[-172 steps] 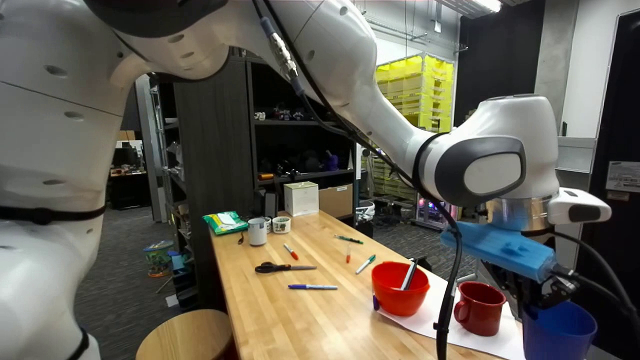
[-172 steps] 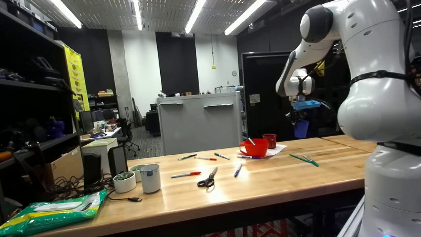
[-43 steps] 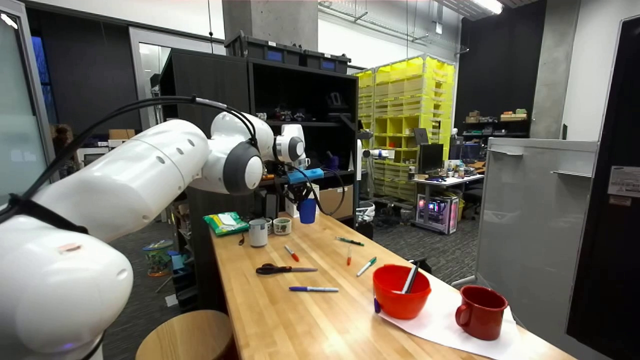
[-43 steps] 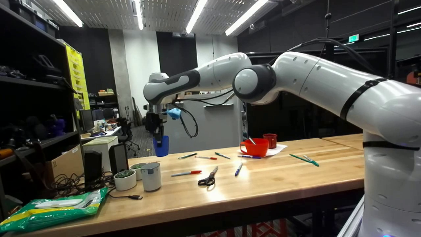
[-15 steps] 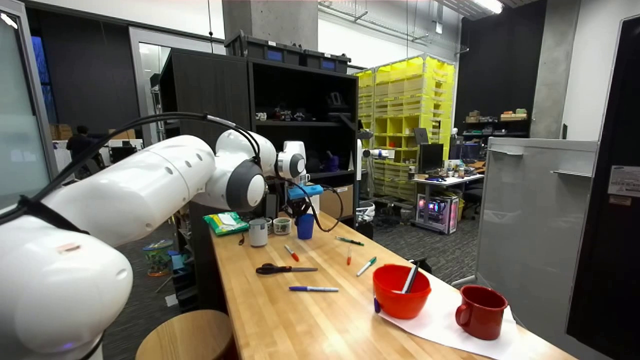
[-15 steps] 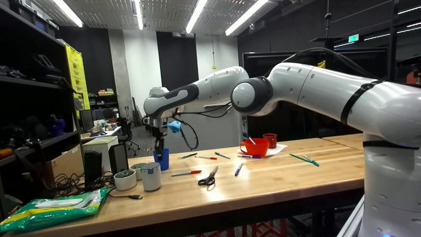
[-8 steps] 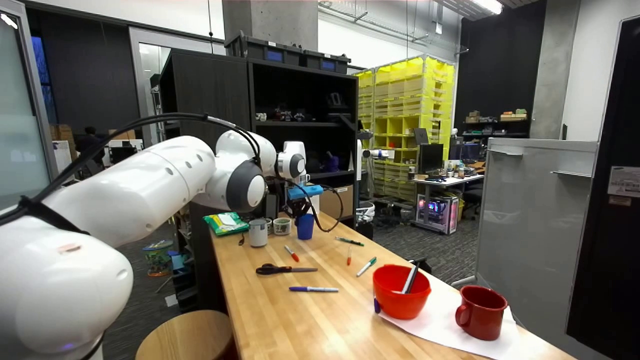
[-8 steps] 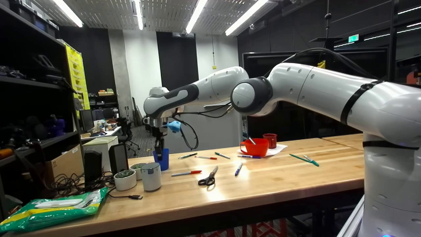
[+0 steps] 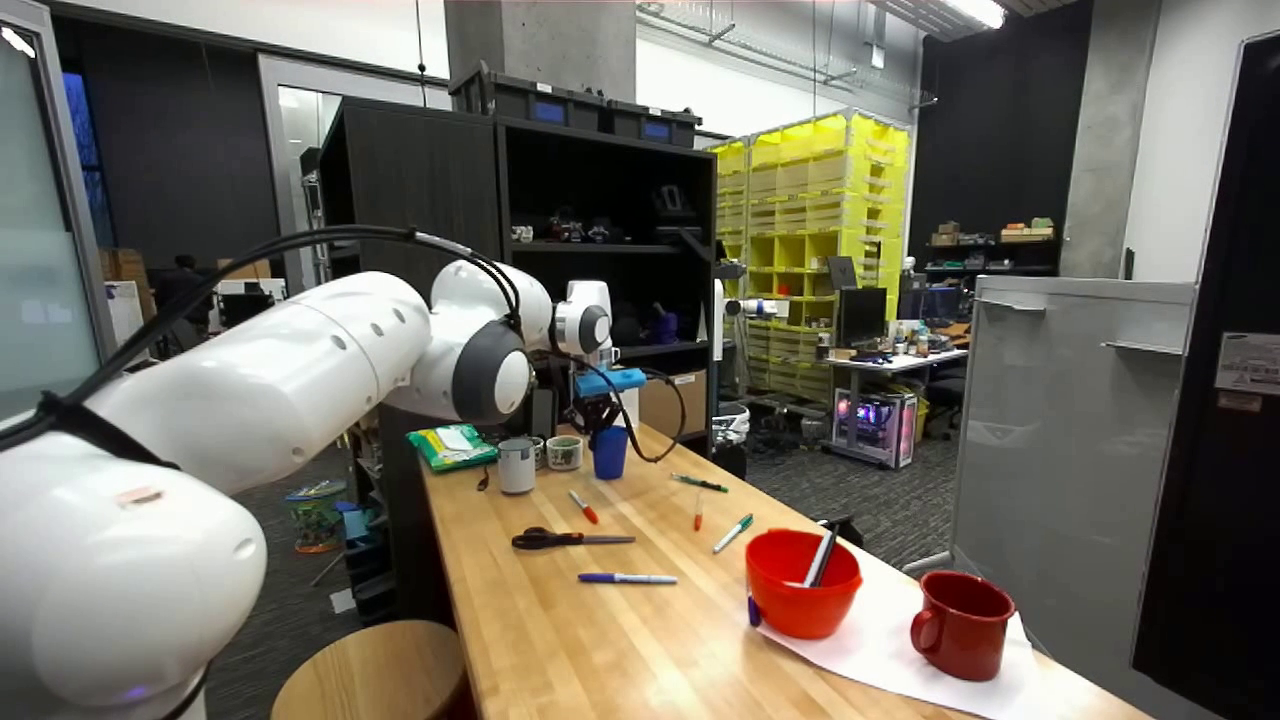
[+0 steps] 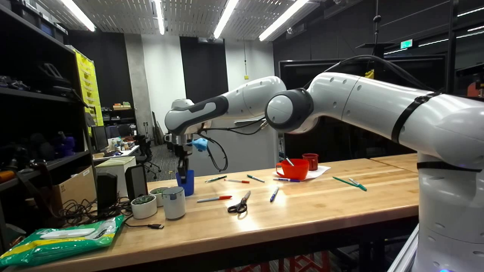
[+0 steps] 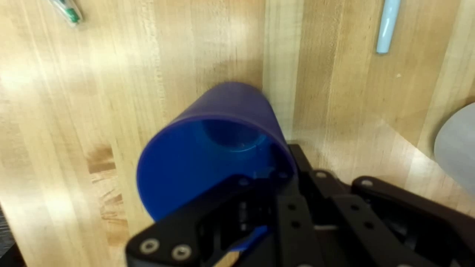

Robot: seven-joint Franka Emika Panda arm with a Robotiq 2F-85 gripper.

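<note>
Table [image 9: 600, 640]: pale, glossy wood, with scissors [image 9: 572, 538] and scattered pens [image 9: 626, 578] lying on it
Room: dark shelving [image 9: 430, 180], tall yellow rack [image 9: 800, 200], grey carpet [image 9: 790, 490]
Blue cup [image 10: 189, 185]: upright on the table, just beside the grey cylinder [image 10: 174, 203]
Gripper [image 11: 287, 167]: pinched on the cup's wall, one finger inside, one outside
Wrist view alone: the cup's interior
Round stool [image 9: 370, 665]: only in an exterior view
Green pens [image 10: 360, 185]: near the robot's base [image 10: 450, 215], only in an exterior view
</note>
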